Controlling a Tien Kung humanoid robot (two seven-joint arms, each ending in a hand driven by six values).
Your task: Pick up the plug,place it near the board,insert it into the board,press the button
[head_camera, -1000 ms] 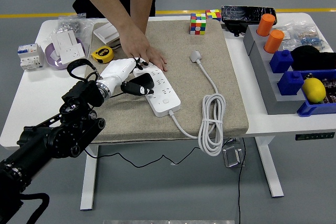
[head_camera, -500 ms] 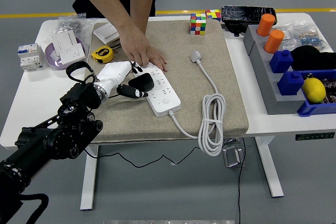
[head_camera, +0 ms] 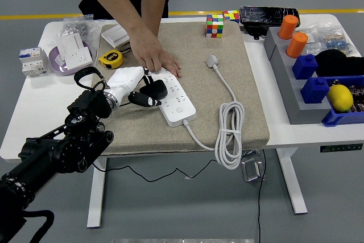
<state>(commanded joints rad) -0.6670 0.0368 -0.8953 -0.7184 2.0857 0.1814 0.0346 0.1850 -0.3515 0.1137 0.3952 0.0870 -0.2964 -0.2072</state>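
Note:
The white power strip (head_camera: 177, 104) lies on the tan mat (head_camera: 227, 38), left of centre. My left hand (head_camera: 128, 83), white with black fingertips (head_camera: 143, 100), reaches in from the lower left. It is shut on the black plug (head_camera: 155, 89) and holds it on the strip's far left part. A person's hand (head_camera: 152, 54) presses flat on the strip's far end, just beyond the plug. The strip's white cable (head_camera: 230, 135) coils on the mat's right side and ends in a white plug (head_camera: 212, 60). The strip's button shows on its near end, by the cable.
A yellow tape measure (head_camera: 111, 58), white sockets (head_camera: 73, 48) and a breaker (head_camera: 31, 61) lie at the back left. Two Rubik's cubes (head_camera: 215, 25) stand at the mat's far edge. Grey and blue bins (head_camera: 296, 92) with orange cylinders (head_camera: 297, 44) and a lemon (head_camera: 340, 98) fill the right.
My left hand barely moved, but closed further on the black plug on the strip. The person's hand has stayed on the strip's far end.

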